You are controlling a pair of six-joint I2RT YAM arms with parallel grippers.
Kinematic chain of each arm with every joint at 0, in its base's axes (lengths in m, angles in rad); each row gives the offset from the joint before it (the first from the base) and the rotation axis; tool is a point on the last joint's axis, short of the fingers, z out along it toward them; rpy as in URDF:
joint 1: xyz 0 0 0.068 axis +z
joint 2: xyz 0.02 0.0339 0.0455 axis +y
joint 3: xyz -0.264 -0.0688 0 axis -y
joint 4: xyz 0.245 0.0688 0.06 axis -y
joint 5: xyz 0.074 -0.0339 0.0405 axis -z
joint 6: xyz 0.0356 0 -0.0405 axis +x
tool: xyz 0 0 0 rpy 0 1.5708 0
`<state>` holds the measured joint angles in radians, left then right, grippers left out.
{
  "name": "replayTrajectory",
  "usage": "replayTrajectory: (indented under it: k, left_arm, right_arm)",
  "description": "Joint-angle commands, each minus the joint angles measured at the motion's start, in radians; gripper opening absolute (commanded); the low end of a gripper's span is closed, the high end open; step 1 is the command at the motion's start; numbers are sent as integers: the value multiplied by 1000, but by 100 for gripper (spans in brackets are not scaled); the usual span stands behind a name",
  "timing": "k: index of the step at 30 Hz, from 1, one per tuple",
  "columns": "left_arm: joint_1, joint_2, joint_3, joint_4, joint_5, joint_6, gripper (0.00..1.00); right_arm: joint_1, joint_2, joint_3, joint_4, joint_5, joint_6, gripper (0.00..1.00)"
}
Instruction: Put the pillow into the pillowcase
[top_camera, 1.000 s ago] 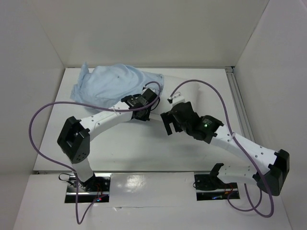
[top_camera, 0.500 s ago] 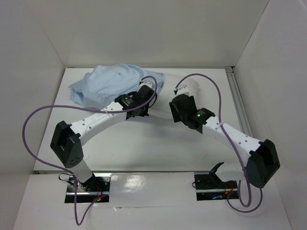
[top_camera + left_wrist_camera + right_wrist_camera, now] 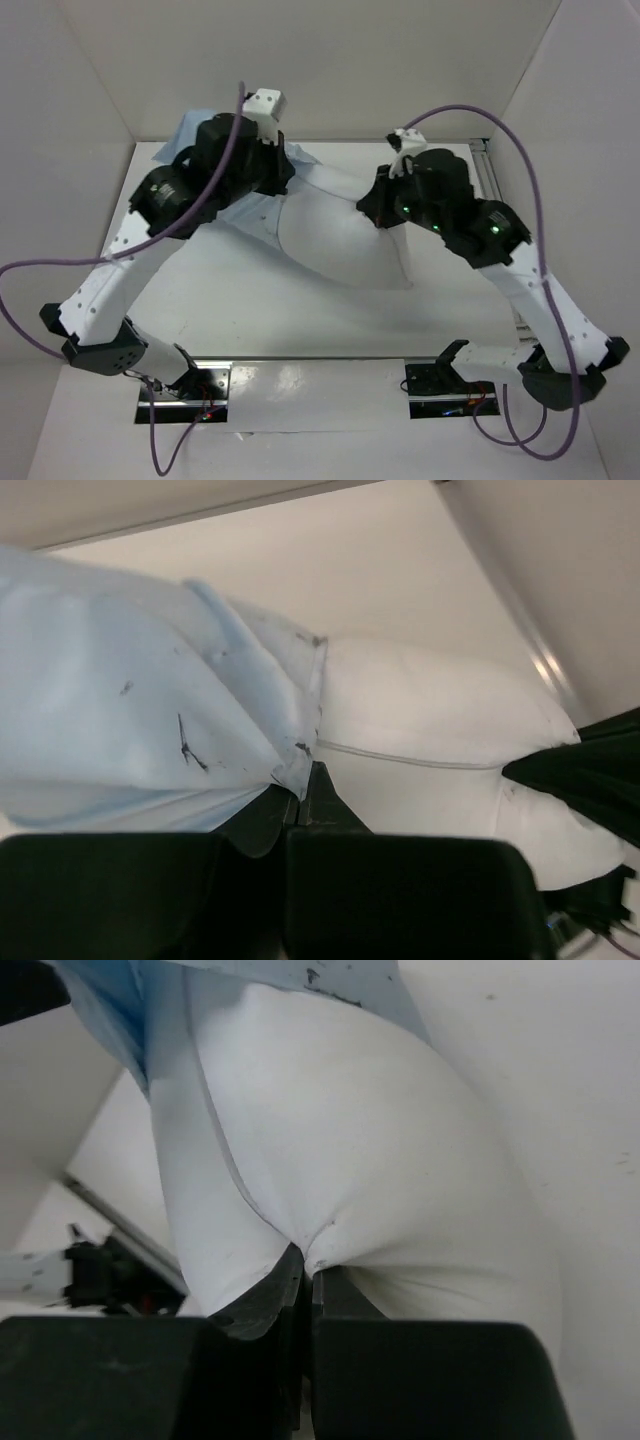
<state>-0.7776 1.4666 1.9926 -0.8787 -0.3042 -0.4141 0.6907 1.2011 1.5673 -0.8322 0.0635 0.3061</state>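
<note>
The white pillow [image 3: 340, 230] hangs stretched between my two raised arms above the table. Its left end sits inside the mouth of the light blue pillowcase [image 3: 178, 138], most of which the left arm hides from above. My left gripper [image 3: 283, 178] is shut on the pillowcase's hem [image 3: 300, 765], right where blue cloth [image 3: 120, 710] meets the pillow [image 3: 420, 720]. At the pillow's right end my right gripper [image 3: 378, 200] is shut, pinching a fold of white fabric [image 3: 312, 1255]. The plump pillow [image 3: 350, 1130] fills the right wrist view, with the pillowcase's edge [image 3: 120, 1000] at the top.
White walls close in the table [image 3: 250, 310] at the back and both sides. A metal rail [image 3: 495, 190] runs along the right edge. Purple cables [image 3: 520, 150] loop out from both arms.
Both arms have risen and swung toward the back wall, lifting pillow and pillowcase off the table. The right gripper went from open to shut on the pillow; the left closed fully on the pillowcase.
</note>
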Motion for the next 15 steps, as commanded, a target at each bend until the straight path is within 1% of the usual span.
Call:
replayTrajectory:
  k: [1,2,4,5,6,7,8,9,10,11,12,13,14,15]
  left_arm:
    - [-8,-11,171,23,200,34,0]
    - [3,16,192,9,220,34,0]
    - [27,112,231,-8,252,34,0]
    - [28,142,232,-8,252,34,0]
    - [38,211,242,-19,234,34,0]
    - [38,247,267,-19,225,34,0]
    - [47,285,284,-19,196,34,0]
    - [47,323,307,-43,130,34,4]
    - [57,360,334,-63,129,34,18]
    - [57,427,407,-90,129,34,59]
    - [57,448,440,-117,129,34,72]
    - [57,448,455,-134,142,34,81]
    - [57,424,424,-134,142,34,86]
    - [43,393,390,-112,128,34,92]
  right_arm:
    - [-37,-21,13,-151,-135,100,0]
    - [-68,-31,-15,-130,-148,113,0]
    - [-117,-20,-70,-119,-119,113,0]
    - [-196,-11,-128,-85,-119,113,0]
    - [-245,9,-160,-64,-119,113,0]
    - [-300,21,-191,-42,-119,113,0]
    - [-410,32,-252,-13,-119,113,0]
    - [-469,44,-280,49,-119,113,0]
    - [-527,69,-303,77,-107,113,0]
    - [-622,80,-341,137,-116,129,12]
    - [-664,92,-357,166,-125,142,25]
    - [-696,113,-357,185,-136,142,39]
    - [-721,123,-366,200,-152,133,54]
    - [-749,132,-349,200,-152,133,75]
